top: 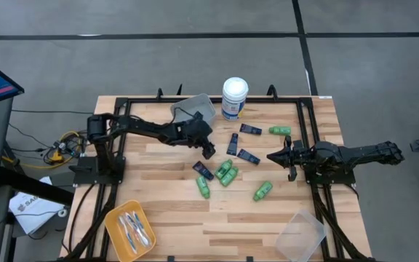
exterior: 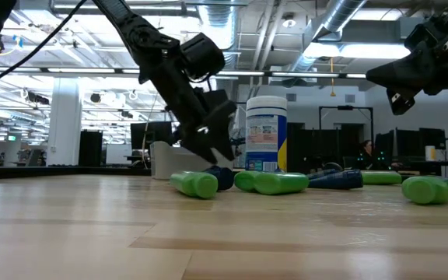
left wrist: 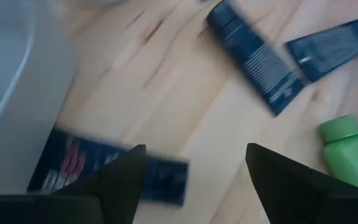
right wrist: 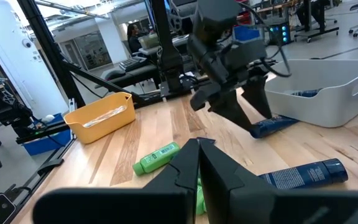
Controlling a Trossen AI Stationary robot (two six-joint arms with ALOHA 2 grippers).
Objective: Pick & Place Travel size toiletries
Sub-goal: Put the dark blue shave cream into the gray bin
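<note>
Dark fingers of the left gripper (left wrist: 194, 149) stand apart, low over a navy tube (left wrist: 107, 171) that lies on the bench (top: 166, 211) near the grey bin (top: 195, 109). The step in hand looks like taking that tube. It sits off toward one finger, so the gripper should centre over it, straddle its narrow width, sink almost to the wood, then close. The right gripper (top: 275, 156) hangs at the bench's right side, fingers pressed together, holding nothing. From above, the bench carries four navy tubes, five green bottles (top: 262, 191) and one white canister (top: 235, 97). The toothbrushes (top: 133, 229) in the single yellow tray (top: 115, 215) are too bunched to count.
</note>
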